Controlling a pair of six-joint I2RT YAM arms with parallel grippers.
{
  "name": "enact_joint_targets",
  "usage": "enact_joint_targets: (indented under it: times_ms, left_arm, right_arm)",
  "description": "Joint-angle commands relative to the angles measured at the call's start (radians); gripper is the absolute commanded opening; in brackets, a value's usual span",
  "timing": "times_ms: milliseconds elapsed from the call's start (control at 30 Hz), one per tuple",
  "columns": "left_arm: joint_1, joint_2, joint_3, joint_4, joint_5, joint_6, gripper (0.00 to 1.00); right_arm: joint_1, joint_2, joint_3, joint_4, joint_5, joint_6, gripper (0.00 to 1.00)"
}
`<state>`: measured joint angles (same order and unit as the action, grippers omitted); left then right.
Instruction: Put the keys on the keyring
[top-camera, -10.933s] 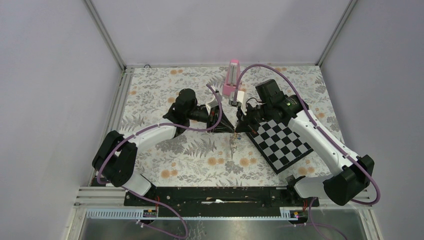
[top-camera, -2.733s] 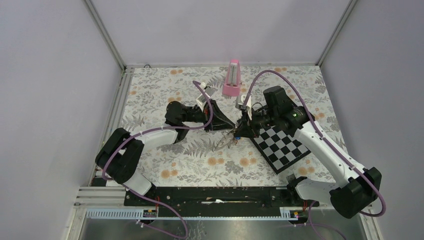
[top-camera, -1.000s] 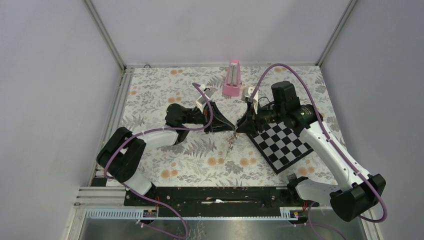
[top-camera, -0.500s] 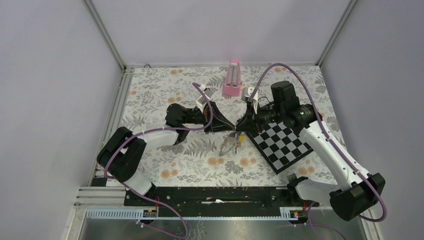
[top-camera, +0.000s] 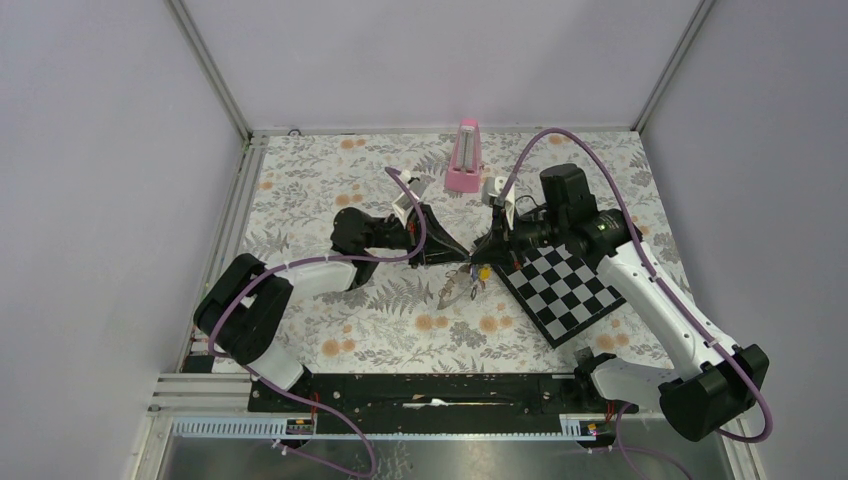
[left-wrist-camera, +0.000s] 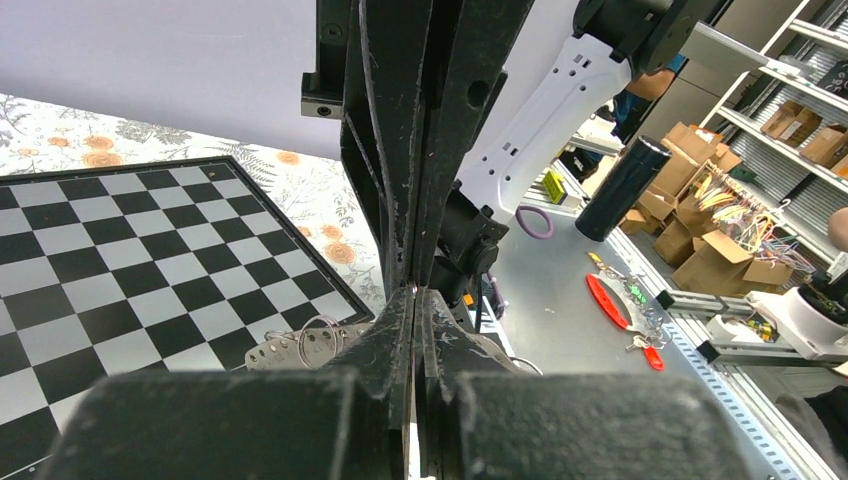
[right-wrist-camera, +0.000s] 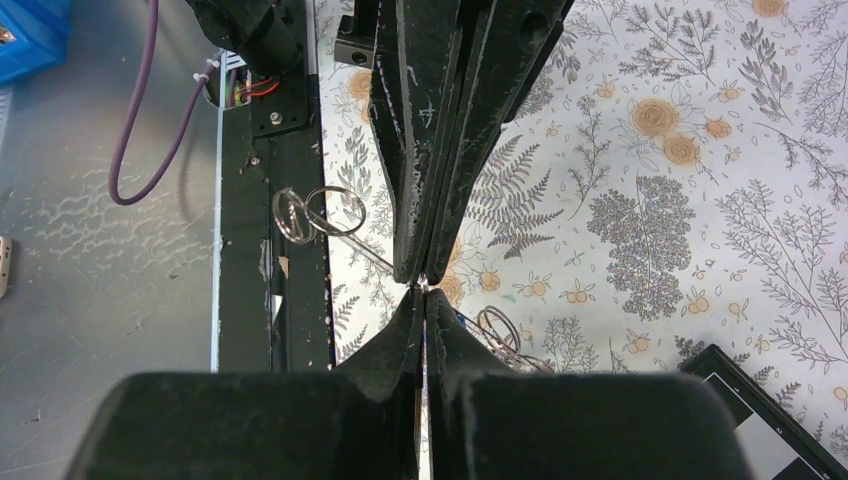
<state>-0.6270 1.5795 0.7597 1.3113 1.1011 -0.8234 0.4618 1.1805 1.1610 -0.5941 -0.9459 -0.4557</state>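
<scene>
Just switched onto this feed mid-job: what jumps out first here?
The two arms meet tip to tip at mid-table: left gripper and right gripper, both with fingers shut, and the keyring with a yellow-headed key dangling at their tips. After that, the black-and-white checkerboard on the right and the pink block at the far edge.

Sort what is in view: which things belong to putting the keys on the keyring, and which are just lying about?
For the job:
keys
keyring
left gripper and right gripper, both shut, tips meeting

Just lying about:
pink metronome
chessboard
</scene>
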Motion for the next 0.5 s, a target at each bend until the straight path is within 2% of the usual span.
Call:
enact_joint_targets:
  times_ms: [0,133,267,467]
  left_arm:
    - [-0.002,-0.029,0.002,0.023,0.011,0.078,0.00]
    - [-0.002,-0.066,0.021,-0.155,0.029,0.237,0.00]
    - [-0.002,-0.070,0.056,-0.281,0.054,0.328,0.00]
    - [-0.002,-0.072,0.109,-0.479,0.075,0.467,0.09]
  right_arm:
    - [-0.005,0.004,0.046,-0.041,0.038,-0.041,0.00]
    - [0.008,0.011,0.074,-0.092,0.084,-0.065,0.00]
    - [0.032,0.014,0.072,-0.113,0.122,-0.074,0.00]
    - [0.044,0.025,0.071,-0.106,0.135,-0.075,0.00]
